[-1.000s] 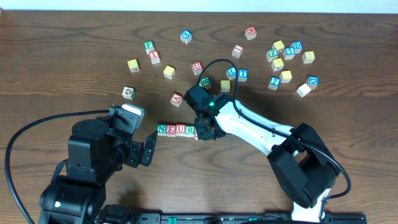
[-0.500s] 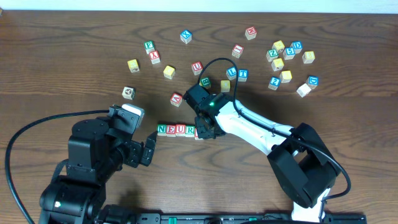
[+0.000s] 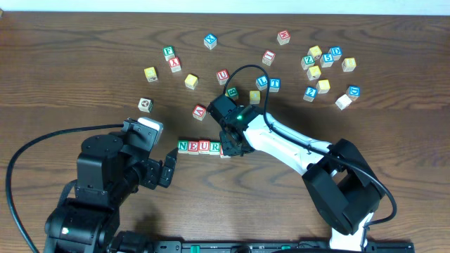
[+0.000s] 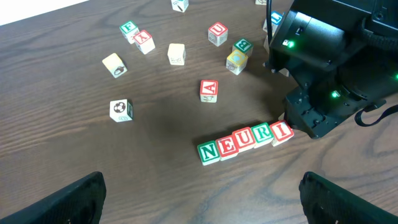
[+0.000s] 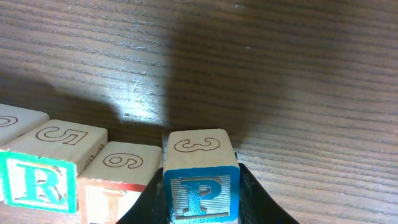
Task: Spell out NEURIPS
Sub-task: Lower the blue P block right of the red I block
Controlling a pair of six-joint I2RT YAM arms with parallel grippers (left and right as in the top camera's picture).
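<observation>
Here, the P cube (image 5: 201,186) is gripped by the right gripper (image 3: 230,148) just beside the I cube (image 5: 121,165), at the right end of the row N, E, U, R, I (image 4: 245,142) at mid-frame. The left gripper (image 4: 199,202) is held wide open at lower left, apart from the row. Bare surface (image 5: 311,93) is seen right of the P cube, and loose cubes (image 3: 323,67) are scattered well above.

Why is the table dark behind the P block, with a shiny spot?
Right wrist view: the dark patch is a shadow on the brown wooden table, probably the arm's; the pale spot is glare. The blue-lettered wooden P cube in the right gripper looks sharp. Overhead view: even light.
</observation>
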